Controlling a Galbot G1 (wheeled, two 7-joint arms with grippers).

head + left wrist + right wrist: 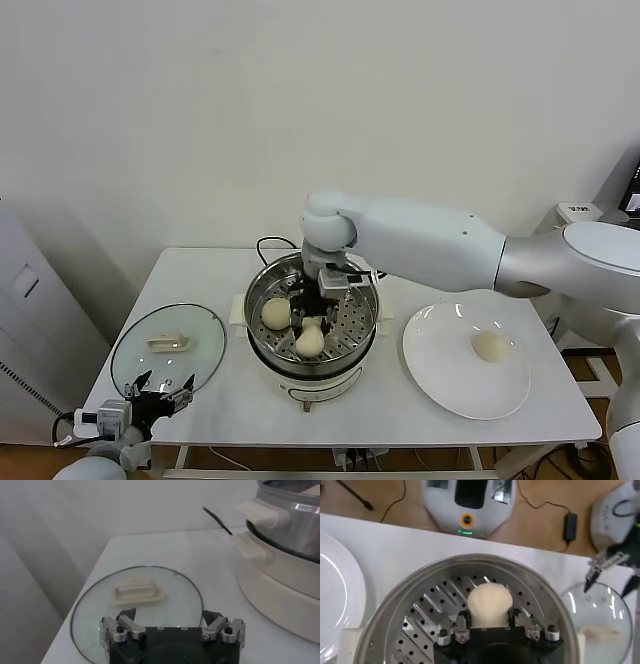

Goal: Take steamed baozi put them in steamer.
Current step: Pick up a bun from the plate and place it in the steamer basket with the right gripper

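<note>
1. Steamer (pixel 312 325): mid-table; two steamed baozi visible on its perforated tray, one resting free (pixel 275 313).
2. Right gripper (pixel 315 312): inside the steamer, fingers clamped on the second baozi (pixel 489 605) (judged not yet released).
3. Plate (pixel 440 375): one baozi (pixel 490 346) left to move.
4. Left gripper (pixel 172 629): parked near the glass lid (pixel 137 600), jaws wide, empty.
</note>
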